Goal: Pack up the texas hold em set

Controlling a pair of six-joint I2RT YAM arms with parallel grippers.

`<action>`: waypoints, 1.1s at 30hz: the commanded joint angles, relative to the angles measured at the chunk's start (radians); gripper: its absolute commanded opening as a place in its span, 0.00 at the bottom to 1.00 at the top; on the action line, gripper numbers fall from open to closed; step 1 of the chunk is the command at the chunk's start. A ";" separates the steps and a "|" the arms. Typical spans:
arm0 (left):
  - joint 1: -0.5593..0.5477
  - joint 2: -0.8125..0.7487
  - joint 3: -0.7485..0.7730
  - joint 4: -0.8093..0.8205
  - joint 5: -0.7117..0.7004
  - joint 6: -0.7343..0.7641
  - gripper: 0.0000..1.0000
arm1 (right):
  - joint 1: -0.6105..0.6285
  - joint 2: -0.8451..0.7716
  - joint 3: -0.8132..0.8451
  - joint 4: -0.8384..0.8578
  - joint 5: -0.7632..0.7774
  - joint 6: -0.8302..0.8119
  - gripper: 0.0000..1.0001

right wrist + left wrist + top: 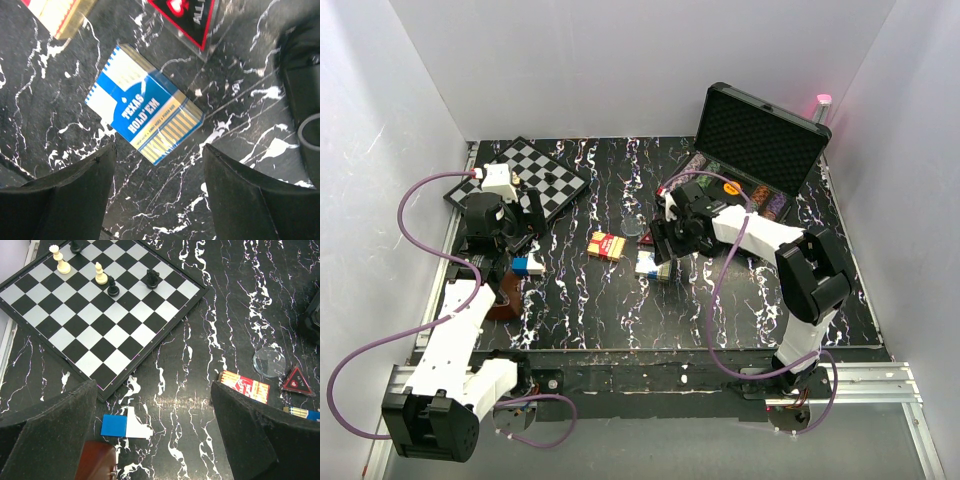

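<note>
Over on the right half of the black marbled table (620, 310), the right gripper (160, 150) hung just above the blue Texas Hold'em card box (145, 117), jaws spread wide with nothing in them. I'd guess that was so they could drop down either side of the box. The box lay flat, label up and skewed diagonally to the fingers (75, 195), so a wrist twist looked needed for a square pinch. The red card box (607, 245) sat loose nearby, with a red-and-black triangular token (296, 382) near it. The black briefcase (760, 130) stood at the far right with its foam-lined lid propped open and the poker chips (770, 200) already racked inside, presumably left open for the cards to go in. The left gripper (152, 390) was fully open and empty too, hovering by the chessboard (100, 315) and the little blue-white block (125, 425), seemingly parked out of the way.
</note>
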 commanded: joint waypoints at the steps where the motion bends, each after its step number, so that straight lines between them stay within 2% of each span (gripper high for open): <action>1: -0.006 -0.024 0.007 0.000 0.007 -0.004 0.98 | 0.002 0.014 -0.030 0.011 -0.002 0.090 0.77; 8: -0.006 -0.027 0.007 -0.003 0.000 -0.002 0.98 | 0.039 0.041 -0.041 0.023 -0.102 0.171 0.76; 18: -0.006 -0.021 0.009 -0.003 -0.009 0.001 0.98 | 0.132 0.049 -0.037 0.037 -0.131 0.179 0.76; 22: -0.005 -0.020 0.009 -0.005 -0.011 0.001 0.98 | 0.171 0.026 -0.010 0.008 -0.067 0.132 0.76; 28: -0.006 -0.020 0.010 -0.006 -0.011 0.002 0.98 | 0.183 -0.106 -0.009 -0.026 0.091 -0.041 0.79; 30: -0.006 -0.020 0.010 -0.006 -0.009 0.002 0.98 | 0.184 -0.095 0.009 -0.047 0.163 -0.113 0.82; 33: -0.006 -0.021 0.009 -0.005 -0.011 0.002 0.98 | 0.183 -0.022 0.087 -0.124 0.190 -0.192 0.83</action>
